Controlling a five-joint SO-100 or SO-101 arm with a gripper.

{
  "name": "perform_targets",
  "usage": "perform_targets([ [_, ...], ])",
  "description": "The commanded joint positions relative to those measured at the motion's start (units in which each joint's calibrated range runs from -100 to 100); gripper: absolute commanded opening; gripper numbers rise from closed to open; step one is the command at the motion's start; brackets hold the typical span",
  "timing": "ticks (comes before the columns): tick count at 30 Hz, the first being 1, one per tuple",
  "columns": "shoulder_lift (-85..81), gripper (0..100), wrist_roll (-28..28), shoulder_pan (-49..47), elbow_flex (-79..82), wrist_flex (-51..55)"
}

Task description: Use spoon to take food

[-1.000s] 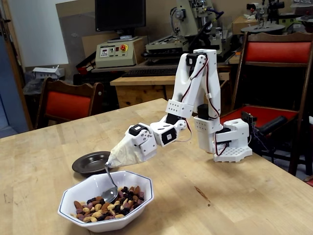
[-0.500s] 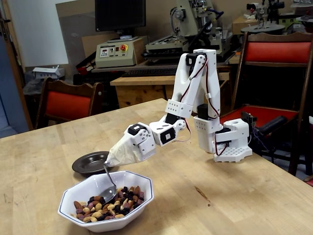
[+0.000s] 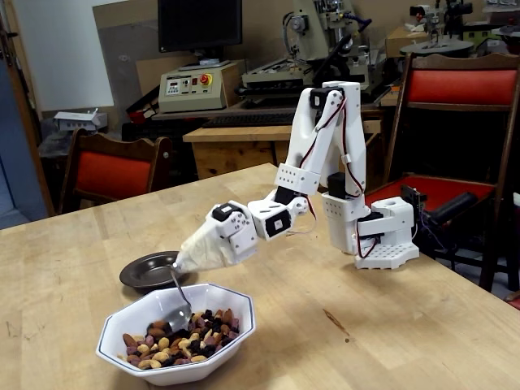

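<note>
Where the wooden table (image 3: 390, 325) spreads pale and grained across the fixed view, the white plastic arm (image 3: 325, 146) bends down from its perforated base toward the lower left, and compared with a second ago its wrist sits slightly further left. The gripper (image 3: 185, 260) is swathed in off-white tape that tapers to a cone, so whether its fingers are pressed together or spread cannot be told; the spoon (image 3: 176, 305) juts from the cone's tip. The octagonal white ceramic bowl (image 3: 236, 325), with a dark line at its rim, stands near the table's front edge. Behind it, just beside its far rim, lies a round, shallow, glossy dark dish (image 3: 140, 275). The spoon's thin dark handle slants down into the bowl; its shiny metal scoop is at the near-bare left slope inside. The food (image 3: 187, 341), a lumpy mix of brown, pale and dark pieces, fills the bowl's bottom.
</note>
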Motion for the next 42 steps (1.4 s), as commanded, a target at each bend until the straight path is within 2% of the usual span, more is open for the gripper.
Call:
perform_targets([
  [1,-9.08,4,0.15,0.92,-0.62,-1.15],
  [13,-12.16,4,0.15,1.36,-0.62,-0.99],
  [42,-12.16,4,0.15,21.58,-0.62,-0.91],
])
